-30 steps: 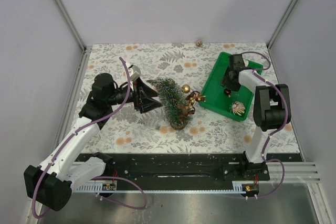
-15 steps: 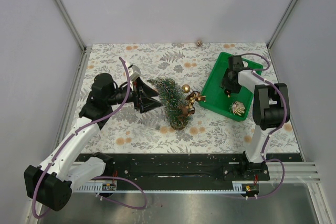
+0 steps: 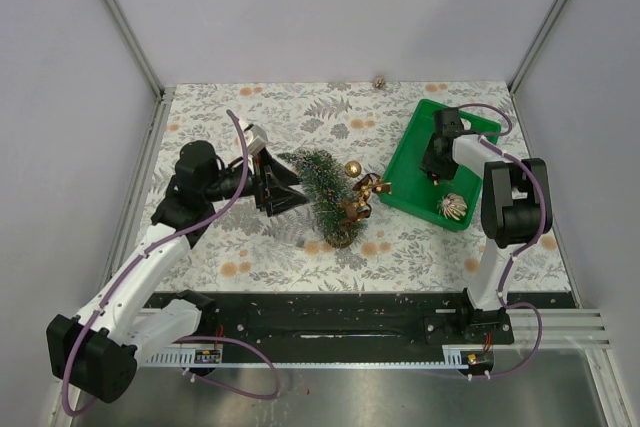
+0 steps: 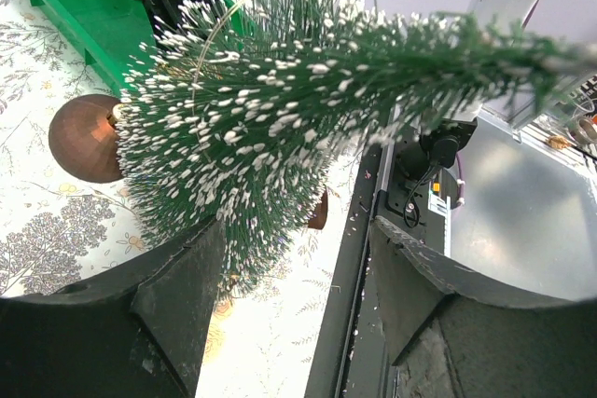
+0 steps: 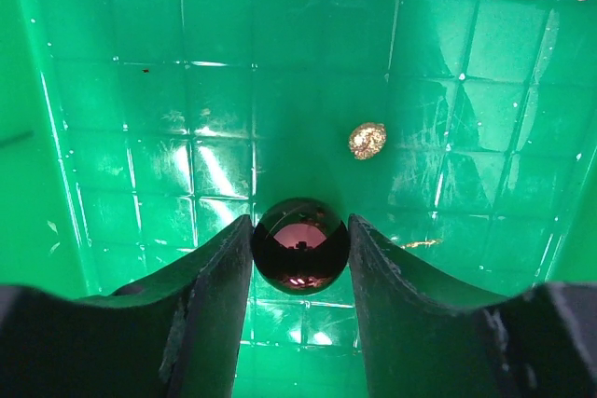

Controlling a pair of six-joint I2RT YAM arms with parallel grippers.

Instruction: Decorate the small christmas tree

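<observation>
Dark red bauble (image 5: pixel 299 245) snug between right tool (image 5: pixel 299 221) fingers (image 5: pixel 207 309)

Robot lab test cell, not a lived-in room. Plain pale panel walls (image 3: pixel 330 7) framed by aluminium posts (image 3: pixel 118 17) close off three sides. The left arm (image 3: pixel 150 257) and right arm (image 3: pixel 497 257) are bolted to a black rail (image 3: pixel 320 315) at the near edge. Purple cables (image 3: pixel 236 147) loop loose. A bare circuit board (image 3: pixel 207 354) sits on a sheet-metal ledge (image 3: pixel 350 387). (Only homely notes: leaf-print cloth (image 3: pixel 300 112), the small christmas tree (image 3: pixel 325 187).)

Green tray (image 3: pixel 405 172) on floral tablecloth (image 3: pixel 420 247), dark red bauble (image 5: pixel 299 245) and gold glitter ball (image 5: pixel 367 140) inside
</observation>
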